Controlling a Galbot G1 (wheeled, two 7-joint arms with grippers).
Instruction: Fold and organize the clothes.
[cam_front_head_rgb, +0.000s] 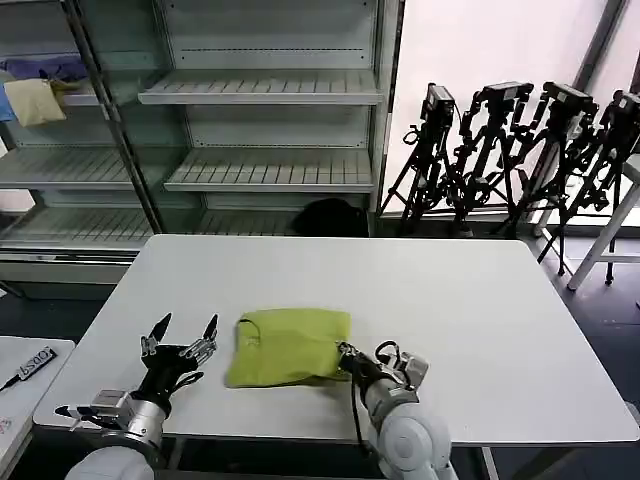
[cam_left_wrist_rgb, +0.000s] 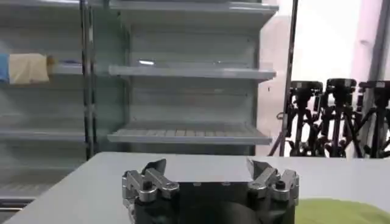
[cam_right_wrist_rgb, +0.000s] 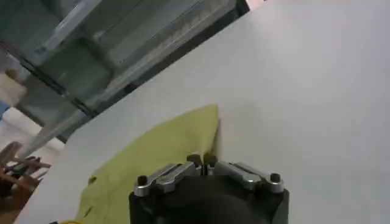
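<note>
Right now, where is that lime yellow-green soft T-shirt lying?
In the head view, the lime yellow-green soft T-shirt lies folded near the front edge of the white table, between the open left claw and the right claw, shut on its near right edge.

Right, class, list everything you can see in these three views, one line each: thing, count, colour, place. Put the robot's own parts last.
T-shirt: one, lime yellow-green, folded, near front edge of table.
Table: one, white, centre foreground.
Shelving: metal racks, grey, behind table.
Pale yellow cloth: one, on upper shelf at far left.
Blue-purple cloth: one, just above the yellow cloth.
Tripods: several, black, behind table at right.
Side table: one, white, beside the robot's left.
Left gripper: one, black and silver, open, beside the shirt, apart from it.
Right gripper: one, black and silver, shut on the shirt's near corner.
</note>
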